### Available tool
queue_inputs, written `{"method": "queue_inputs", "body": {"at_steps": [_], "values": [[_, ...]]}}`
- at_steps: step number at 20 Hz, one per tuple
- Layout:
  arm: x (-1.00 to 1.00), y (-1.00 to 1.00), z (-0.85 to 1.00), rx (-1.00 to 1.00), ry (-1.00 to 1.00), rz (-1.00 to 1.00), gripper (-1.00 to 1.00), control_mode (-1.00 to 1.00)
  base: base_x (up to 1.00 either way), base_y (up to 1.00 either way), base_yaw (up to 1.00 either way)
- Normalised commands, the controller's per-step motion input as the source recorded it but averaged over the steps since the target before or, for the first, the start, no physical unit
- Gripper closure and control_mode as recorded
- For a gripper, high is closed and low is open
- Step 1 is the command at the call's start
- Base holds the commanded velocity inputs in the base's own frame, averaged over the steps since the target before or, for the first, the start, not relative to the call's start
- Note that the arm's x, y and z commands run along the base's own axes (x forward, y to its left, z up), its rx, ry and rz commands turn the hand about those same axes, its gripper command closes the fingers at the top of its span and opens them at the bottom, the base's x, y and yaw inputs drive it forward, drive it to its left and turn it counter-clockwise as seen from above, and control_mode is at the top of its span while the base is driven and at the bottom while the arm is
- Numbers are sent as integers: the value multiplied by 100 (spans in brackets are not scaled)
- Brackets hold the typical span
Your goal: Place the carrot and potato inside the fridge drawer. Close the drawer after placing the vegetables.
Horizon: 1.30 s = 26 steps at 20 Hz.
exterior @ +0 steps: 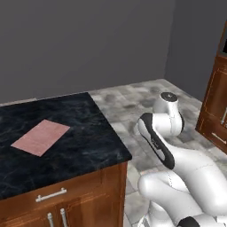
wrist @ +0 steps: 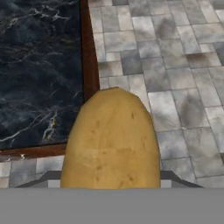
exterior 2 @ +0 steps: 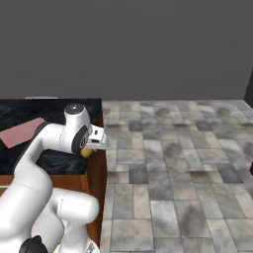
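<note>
A tan, oval potato (wrist: 111, 142) looms large at the bottom of the hand view, held out over the counter's edge and the tiled floor. In the right base view my gripper (exterior 2: 92, 148) hangs just past the right edge of the dark counter (exterior 2: 59, 160), shut on the potato (exterior 2: 87, 152), which peeks out yellowish beneath the hand. The fingertips show on either side of the potato. The carrot and the fridge drawer are out of view.
A pink cloth (exterior: 41, 136) lies flat on the black marble island counter (exterior: 80, 146), which has wooden cabinet fronts with metal handles (exterior: 51, 194). Grey stone floor tiles (exterior 2: 178, 163) stretch to the right. A tall wooden cabinet (exterior: 217, 111) stands at the far right.
</note>
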Motion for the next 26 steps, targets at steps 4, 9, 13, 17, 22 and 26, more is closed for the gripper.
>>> {"method": "queue_inputs", "body": {"at_steps": [4, 9, 13, 17, 22, 26], "values": [[0, 0, 0, 0, 0, 0, 100, 100, -9, -100, -37], [0, 0, 0, 0, 0, 0, 100, 100, 6, -98, -38], [0, 0, 0, 0, 0, 0, 100, 100, 20, -66, -37], [0, 0, 0, 0, 0, 0, 100, 100, -9, -64, -46], [0, 0, 0, 0, 0, 0, 100, 100, -36, -29, -57], [0, 0, 0, 0, 0, 0, 100, 100, 1, 0, -65]]}}
